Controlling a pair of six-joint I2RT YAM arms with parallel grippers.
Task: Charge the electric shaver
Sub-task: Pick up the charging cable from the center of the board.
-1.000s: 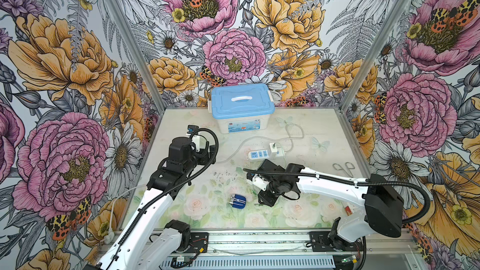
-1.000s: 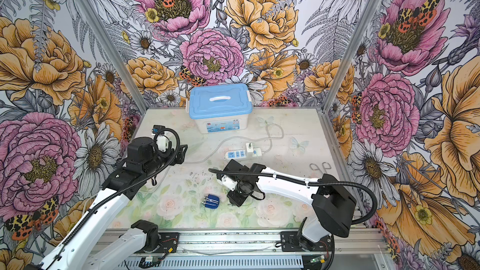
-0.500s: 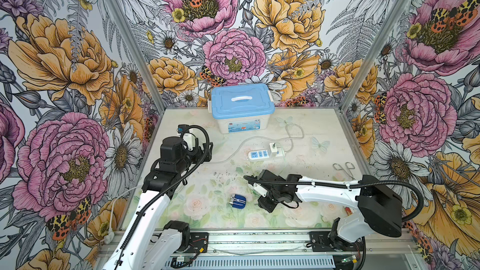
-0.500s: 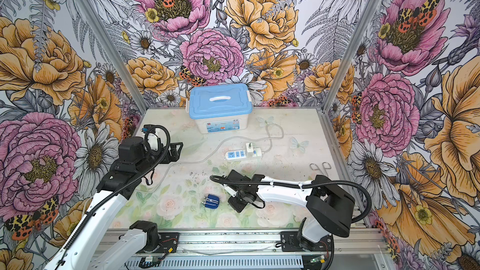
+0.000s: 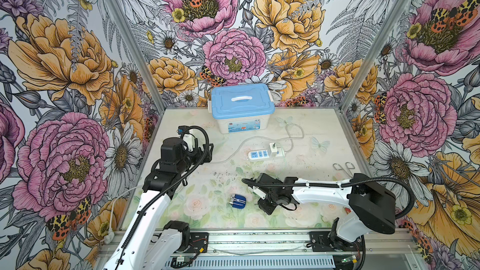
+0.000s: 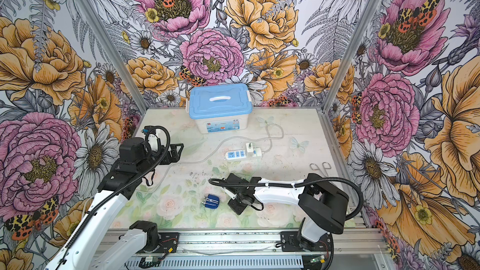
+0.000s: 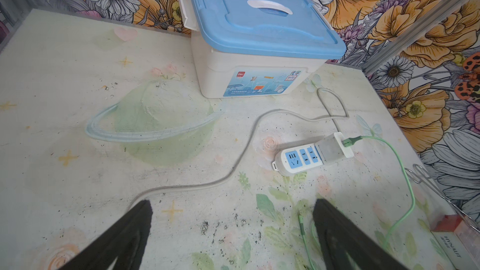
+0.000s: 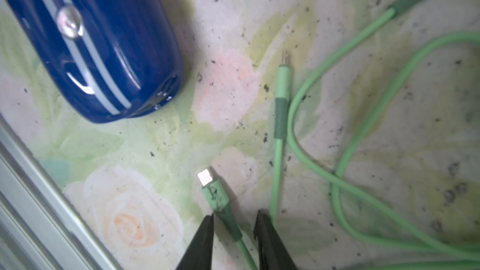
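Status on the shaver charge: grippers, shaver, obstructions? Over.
Left gripper open, empty. Right gripper open, straddling green cable plug. Electric shaver lying on table, unplugged. Nothing between plug and shaver.

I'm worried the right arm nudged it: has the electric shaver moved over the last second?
No. In a top view the electric shaver lies just where it was, nearer to the front rail than to the power strip.

The storage box (image 7: pixel 257 55) at the far side bore a front label (image 7: pixel 262 83) with a red "deli" logo and the characters "化学". A white carton (image 7: pixel 453 248) at the right edge read "HYNAUT".
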